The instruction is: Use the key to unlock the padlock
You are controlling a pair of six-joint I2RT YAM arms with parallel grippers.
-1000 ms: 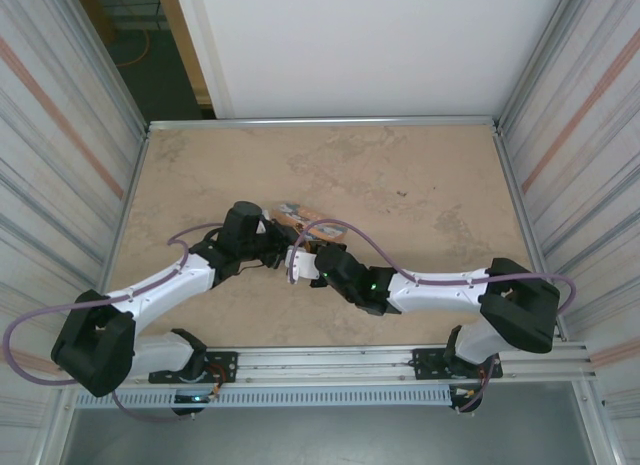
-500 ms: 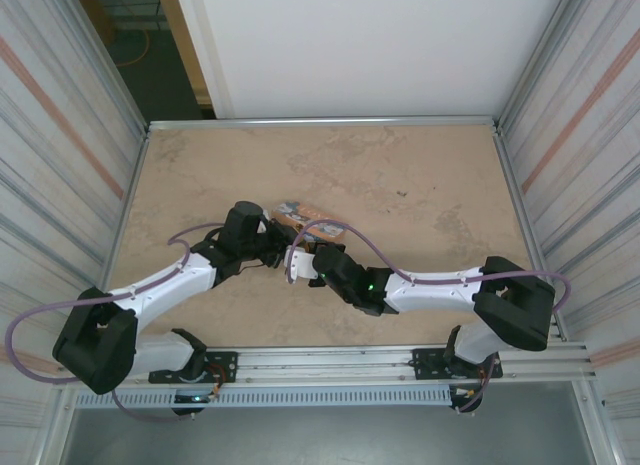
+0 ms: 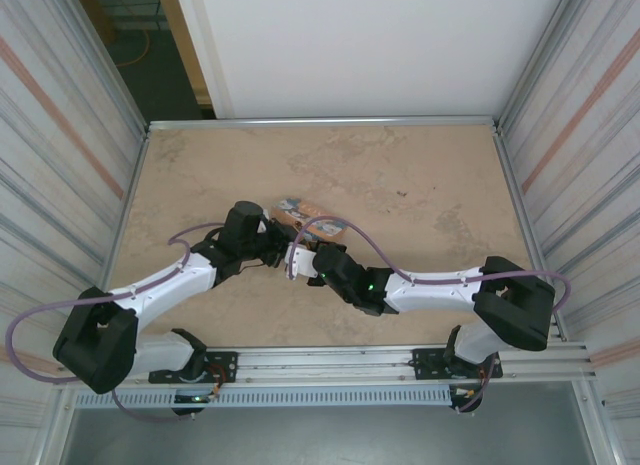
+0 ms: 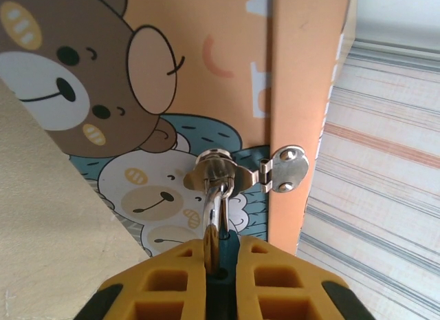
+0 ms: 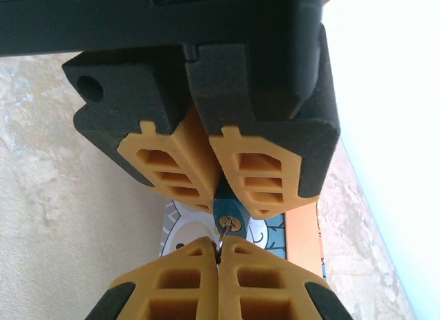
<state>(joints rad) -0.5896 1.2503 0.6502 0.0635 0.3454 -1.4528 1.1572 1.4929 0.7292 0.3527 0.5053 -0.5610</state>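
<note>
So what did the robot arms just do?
The right gripper eased slightly left and squeezed shut on the key at the padlock. The left gripper stayed clamped on the padlock, and the tin box stayed put.

Right gripper (image 5: pixel 218 250) jaws were brought fully together within the last second and are now pinched on the thin key (image 5: pixel 223 239) at the padlock (image 5: pixel 225 211) keyhole. Right arm (image 3: pixel 512 307) elbow was shifted slightly leftward in the top view.

Tin (image 4: pixel 302 72): smooth printed metal, low sheen. Hasp (image 4: pixel 227 170) on tin: polished, mirror-bright metal. Padlock (image 5: pixel 223 208) body: satin teal. Table (image 3: pixel 420 185): matt, mottled.
</note>
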